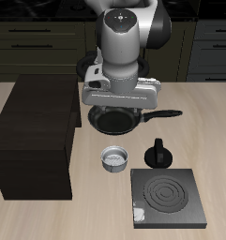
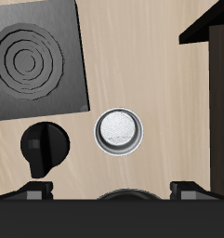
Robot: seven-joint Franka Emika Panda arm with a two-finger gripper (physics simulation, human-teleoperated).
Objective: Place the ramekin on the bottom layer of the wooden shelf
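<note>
The ramekin (image 1: 115,158) is a small round grey-white cup standing upright on the table, between the wooden shelf (image 1: 35,136) and the stove's black knob. It also shows in the wrist view (image 2: 117,130), seen from straight above. The shelf is a large dark brown box beside it, and one edge of it shows in the wrist view (image 2: 216,84). My gripper (image 1: 121,105) hangs high above the table, farther back than the ramekin and over the frying pan. In the wrist view my gripper (image 2: 112,193) has its fingers wide apart and holds nothing.
A black frying pan (image 1: 114,120) lies under the gripper with its handle (image 1: 166,114) pointing away from the shelf. The stove's black knob stands beside the ramekin. A flat black stove plate (image 1: 168,197) (image 2: 34,60) lies near the table's front edge.
</note>
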